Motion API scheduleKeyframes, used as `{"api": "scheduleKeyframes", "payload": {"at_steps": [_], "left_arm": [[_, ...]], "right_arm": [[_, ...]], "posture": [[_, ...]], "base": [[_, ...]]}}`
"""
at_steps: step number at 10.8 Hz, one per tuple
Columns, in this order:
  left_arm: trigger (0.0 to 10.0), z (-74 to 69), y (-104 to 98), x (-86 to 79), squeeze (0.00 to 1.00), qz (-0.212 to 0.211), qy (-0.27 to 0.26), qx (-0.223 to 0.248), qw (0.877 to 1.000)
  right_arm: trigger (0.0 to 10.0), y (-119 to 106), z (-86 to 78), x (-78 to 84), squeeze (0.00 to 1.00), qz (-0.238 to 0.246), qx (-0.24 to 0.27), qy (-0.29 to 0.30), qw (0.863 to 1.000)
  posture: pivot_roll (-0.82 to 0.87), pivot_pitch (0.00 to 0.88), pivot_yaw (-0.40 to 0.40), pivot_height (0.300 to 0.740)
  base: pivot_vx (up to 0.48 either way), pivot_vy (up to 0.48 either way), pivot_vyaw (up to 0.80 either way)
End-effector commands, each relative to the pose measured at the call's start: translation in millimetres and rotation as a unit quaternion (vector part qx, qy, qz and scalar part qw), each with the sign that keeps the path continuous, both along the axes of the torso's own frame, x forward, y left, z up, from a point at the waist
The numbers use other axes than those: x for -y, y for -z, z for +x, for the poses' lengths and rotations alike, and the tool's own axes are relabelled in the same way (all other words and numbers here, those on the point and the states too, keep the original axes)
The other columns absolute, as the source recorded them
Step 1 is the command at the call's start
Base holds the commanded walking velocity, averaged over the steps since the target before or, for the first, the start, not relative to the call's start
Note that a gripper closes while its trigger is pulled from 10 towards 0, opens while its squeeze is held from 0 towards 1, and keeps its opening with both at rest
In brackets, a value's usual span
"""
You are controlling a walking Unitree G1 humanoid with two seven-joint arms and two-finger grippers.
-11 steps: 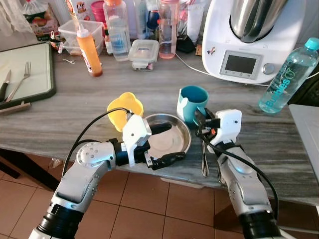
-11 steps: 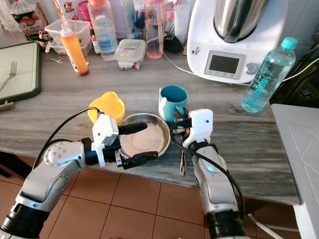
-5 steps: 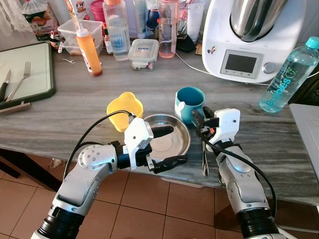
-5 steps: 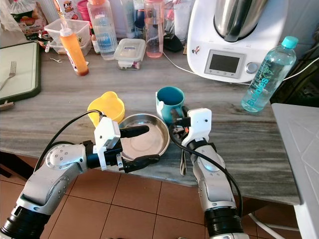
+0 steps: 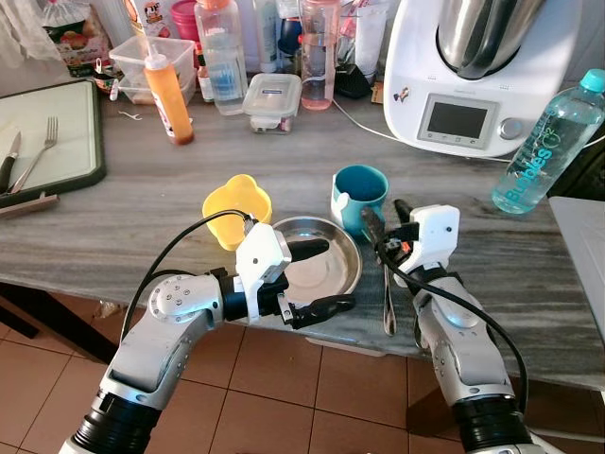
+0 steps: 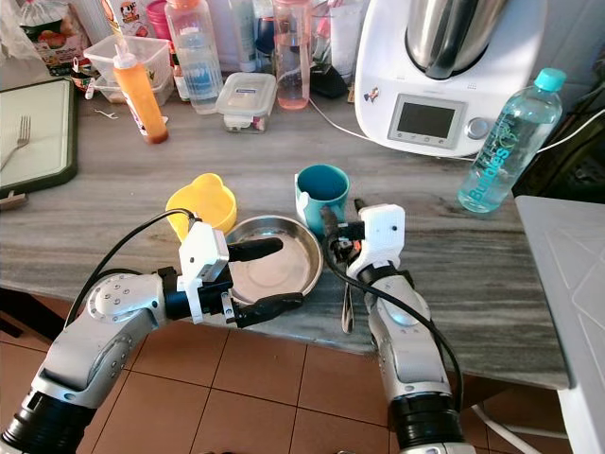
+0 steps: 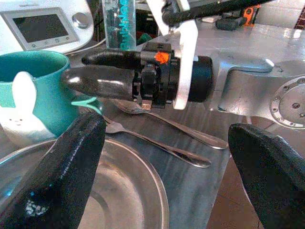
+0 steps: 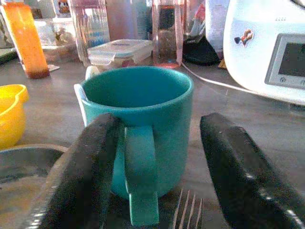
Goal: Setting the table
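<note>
- Teal mug [image 5: 360, 196] upright on the grey surface [image 5: 142, 189], just behind the steel bowl [image 5: 317, 255], with the yellow cup [image 5: 236, 206] to that bowl's left.
- Fork [image 8: 188, 217] and spoon [image 5: 388, 298] flat on the surface beside the bowl, near the front edge.
- Right end effector [image 5: 380, 225] spread open, level with the mug, handle [image 8: 142, 183] facing it between the fingers [image 8: 83, 176]; not gripping anything.
- Left end effector [image 5: 317, 276] open as well, one finger over the bowl, the other outside its near rim; empty.
- Mug probably ceramic: rigid, fairly heavy, glazed and slippery, breakable if dropped. Best hold likely across the body on both sides of the handle, low enough to avoid tipping.
- Bowl likely light, stiff and smooth; rim pinch the sensible hold.
</note>
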State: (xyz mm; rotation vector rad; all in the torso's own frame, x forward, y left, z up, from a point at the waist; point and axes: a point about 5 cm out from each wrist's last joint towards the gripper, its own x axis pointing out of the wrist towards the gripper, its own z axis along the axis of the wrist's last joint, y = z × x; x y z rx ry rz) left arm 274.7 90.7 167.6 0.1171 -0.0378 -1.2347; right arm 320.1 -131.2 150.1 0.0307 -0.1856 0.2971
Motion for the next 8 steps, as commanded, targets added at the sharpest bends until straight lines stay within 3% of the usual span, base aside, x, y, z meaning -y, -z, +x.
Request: {"api": "scheduleKeyframes", "payload": {"at_steps": [1,4,8], "left_arm": [[10.0,-2.2,-2.8,3.8,0.00,0.004,0.012,0.009,1.000],[10.0,-0.7,-4.7,6.0,0.00,-0.001,0.015,0.011,1.000],[10.0,3.1,-4.9,8.4,0.00,-0.008,0.008,0.016,1.000]], "right_arm": [[10.0,-7.4,-1.9,0.2,1.00,0.006,0.012,0.002,1.000],[10.0,-24.4,-11.2,-3.1,1.00,0.013,0.044,0.010,0.999],[10.0,-40.2,-36.0,5.1,1.00,-0.021,0.079,0.052,0.995]], "posture": [[0.03,0.132,0.015,0.740],[0.03,0.126,0.016,0.740],[0.02,0.108,0.008,0.740]], "base": [[0.000,0.000,0.00],[0.000,0.000,0.00],[0.000,0.000,0.00]]}}
